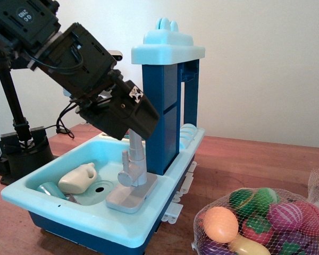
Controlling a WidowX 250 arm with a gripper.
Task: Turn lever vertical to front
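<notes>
Black robot gripper (140, 129) hangs tilted over the pale-blue toy sink (122, 226), right above the grey plastic tap (133, 178); its fingertips are hidden from me, so I cannot tell how far apart they are. The short, stubby grey lever (125, 159) juts from the tap's valve body, below the gripper. A cream bottle (78, 179) lies in the basin, and a net bag of toy vegetables (266, 223) sits well to the side on the wooden table (239, 164).

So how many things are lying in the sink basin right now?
2 that I can see: a cream bottle on its side by the drain, and a teal cup at its left. A dark bit beside them could be a third.
</notes>
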